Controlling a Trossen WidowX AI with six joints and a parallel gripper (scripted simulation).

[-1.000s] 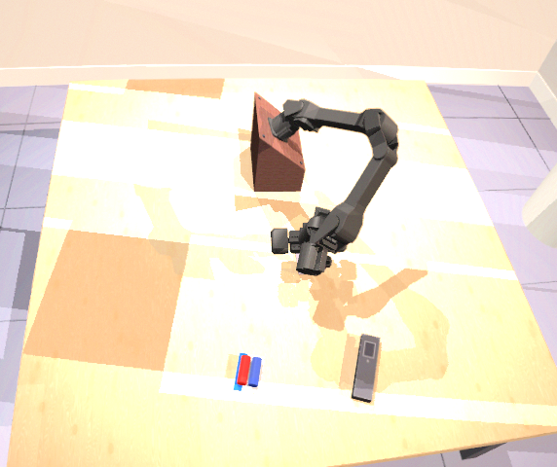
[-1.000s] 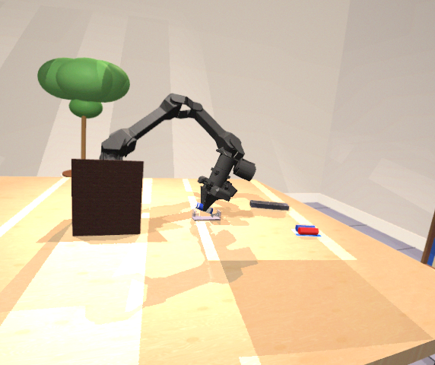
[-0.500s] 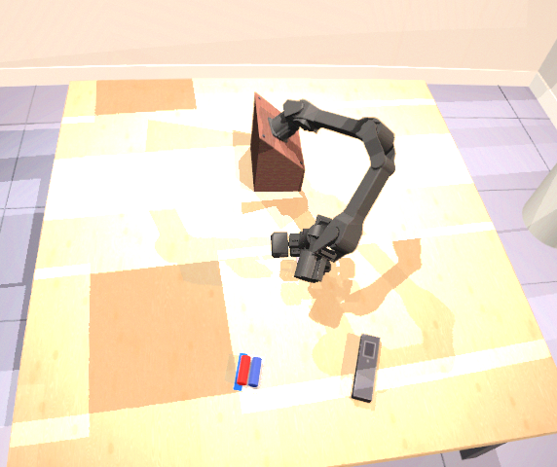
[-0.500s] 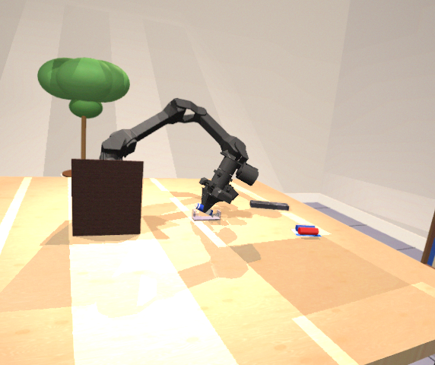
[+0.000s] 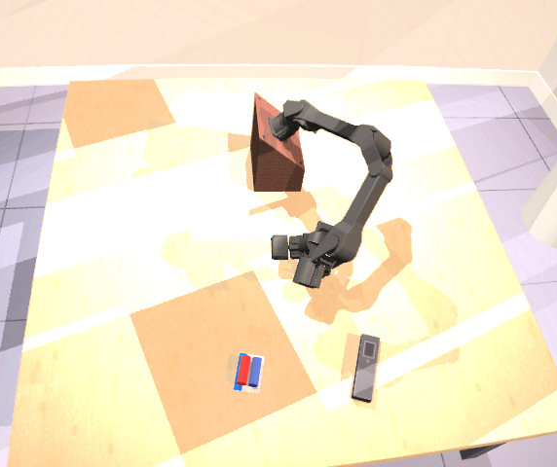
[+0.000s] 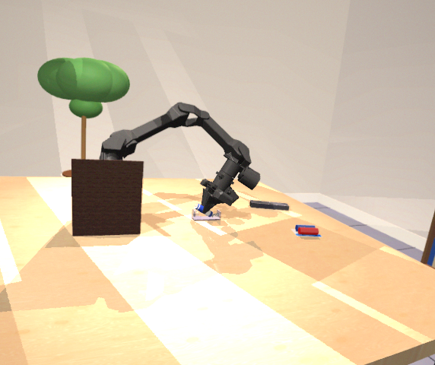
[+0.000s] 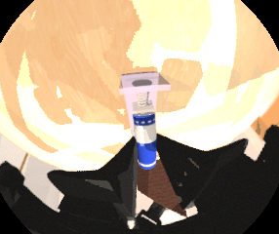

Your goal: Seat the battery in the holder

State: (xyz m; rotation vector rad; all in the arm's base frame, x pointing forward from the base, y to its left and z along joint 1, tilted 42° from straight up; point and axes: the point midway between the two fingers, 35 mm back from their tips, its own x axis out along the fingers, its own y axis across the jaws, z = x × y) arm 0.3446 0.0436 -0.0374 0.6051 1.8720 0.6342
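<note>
— Where's the battery?

— The blue-and-white cylindrical battery [image 7: 146, 139] is pinched in the dark grey claw [image 6: 207, 207]. From the side it's tilted, upper end raised toward the brick block, lower end down at the pale, open-topped plastic holder [image 6: 207, 215]. Can't tell if it touches the holder floor.

— And the holder itself?

— On the light wooden desk [image 5: 118, 281], near the middle. In the wrist view the pale holder [image 7: 145, 85] lies straight beyond the battery's far end, in line with it. From above it's hidden under the claw [image 5: 314, 264].

— The arm?

— The dark grey jointed arm [image 6: 194, 122] is mounted on top of a brown brick-textured block [image 6: 106, 196] and arches over, wrist angled steeply downward.

— Anything else on the desk?

— A red cylinder [image 5: 242, 370] and a blue cylinder [image 5: 254, 372] side by side, touching, on a small white-and-blue card; a flat dark grey remote-like slab [image 5: 365, 368] well apart to their right. Neither is near the claw.
</note>
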